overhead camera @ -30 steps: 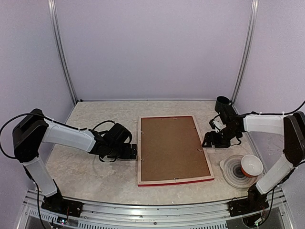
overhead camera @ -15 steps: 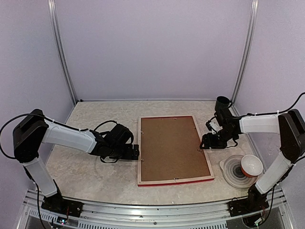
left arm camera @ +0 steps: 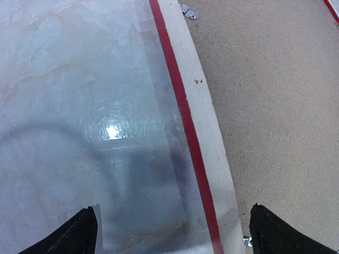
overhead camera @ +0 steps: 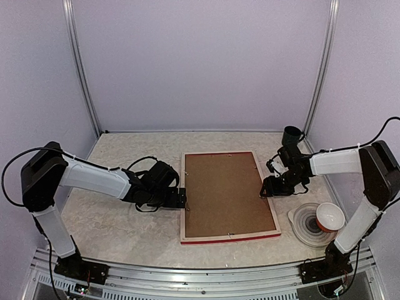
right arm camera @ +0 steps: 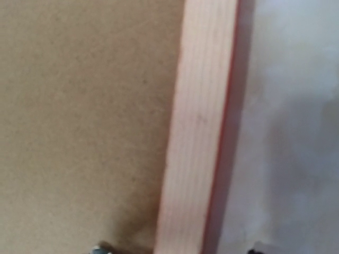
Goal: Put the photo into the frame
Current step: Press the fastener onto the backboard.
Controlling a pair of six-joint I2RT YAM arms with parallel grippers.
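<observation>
Hovering left of centre, my left claw (left arm camera: 177, 235) is spread wide and empty, straddling the left rail of the large rectangular frame (overhead camera: 183, 222), red-fronted with a pale wood back. The frame lies face down mid-picture with the plain brown backing board (overhead camera: 226, 194) in it. The photo is hidden, I judge beneath the board. My right claw (overhead camera: 265, 191) is part-spread over the right rail, gripping nothing. Next, both claws must pinch their rails evenly.

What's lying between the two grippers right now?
The frame, back up with its brown backing board showing, fills the stretch between the left gripper and the right gripper, as the top view shows.
</observation>
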